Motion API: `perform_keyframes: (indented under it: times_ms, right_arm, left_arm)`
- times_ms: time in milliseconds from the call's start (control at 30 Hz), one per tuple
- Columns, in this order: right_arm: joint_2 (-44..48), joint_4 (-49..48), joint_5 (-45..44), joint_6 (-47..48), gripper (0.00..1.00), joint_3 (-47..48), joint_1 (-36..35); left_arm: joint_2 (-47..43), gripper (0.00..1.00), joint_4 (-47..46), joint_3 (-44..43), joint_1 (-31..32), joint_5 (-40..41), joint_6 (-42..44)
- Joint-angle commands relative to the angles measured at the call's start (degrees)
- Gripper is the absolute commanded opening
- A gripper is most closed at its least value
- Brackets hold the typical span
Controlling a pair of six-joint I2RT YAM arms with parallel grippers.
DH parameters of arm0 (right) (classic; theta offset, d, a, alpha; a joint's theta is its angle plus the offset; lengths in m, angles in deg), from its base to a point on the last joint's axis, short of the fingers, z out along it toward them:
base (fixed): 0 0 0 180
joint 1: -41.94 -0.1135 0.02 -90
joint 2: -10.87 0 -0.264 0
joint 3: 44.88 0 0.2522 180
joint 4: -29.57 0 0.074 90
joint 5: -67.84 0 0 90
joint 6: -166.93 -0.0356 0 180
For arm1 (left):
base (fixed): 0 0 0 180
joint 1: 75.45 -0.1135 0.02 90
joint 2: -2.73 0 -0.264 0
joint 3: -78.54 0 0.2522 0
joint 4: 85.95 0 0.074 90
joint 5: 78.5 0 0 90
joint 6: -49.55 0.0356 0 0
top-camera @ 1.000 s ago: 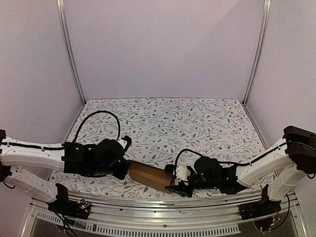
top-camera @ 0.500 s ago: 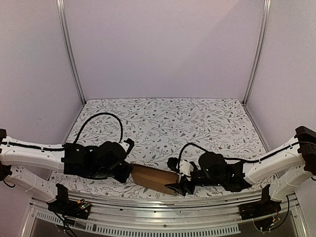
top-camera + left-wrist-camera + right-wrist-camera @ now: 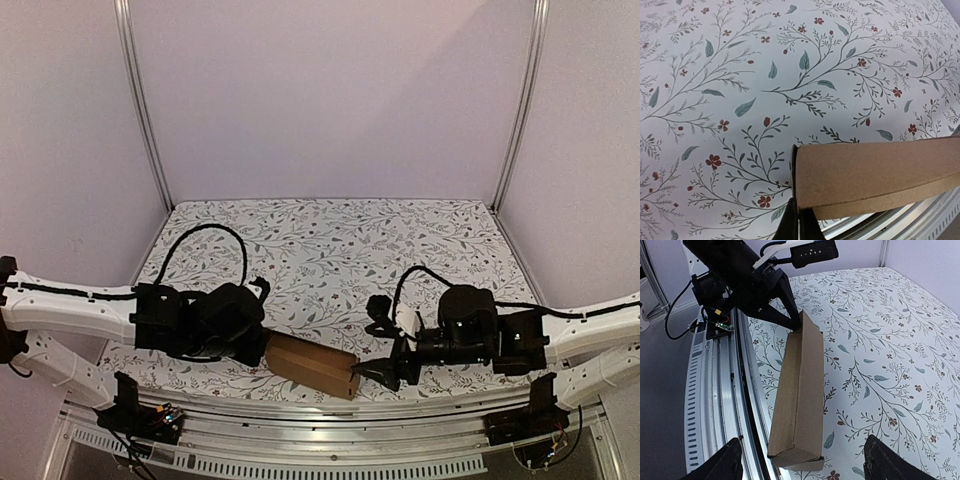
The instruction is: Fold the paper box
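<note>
- My left pincer (image 3: 799, 222) pinches one end of the paper box (image 3: 875, 175) at the counter's (image 3: 740, 75) near edge.
- My right pincer (image 3: 380, 342) is spread wide, just off the other end.

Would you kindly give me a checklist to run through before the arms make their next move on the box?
1. Left tool shut on one end of the box: ok.
2. Right tool open and apart from the box: ok.
3. Free end of the box lined up between the right tool's fingers: ok, in the right wrist view.
4. That free end fully closed: cannot tell.
5. Box resting flat on the table: cannot tell; it lies along the near edge, beside the rail.
</note>
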Motion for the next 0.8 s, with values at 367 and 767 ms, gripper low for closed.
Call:
perform_keyframes:
  times_ms: [367,767]
  right_arm:
    - [6.0,21.8,-2.9,-9.9,0.33,6.2,0.0]
    - [-2.5,18.1,-1.4,-13.1,0.13,8.4,-0.2]
  left_arm:
    - [3.3,0.00,5.2,-3.3,1.8,3.3,-6.8]
    - [3.7,0.00,8.4,-4.8,2.9,4.9,-9.6]
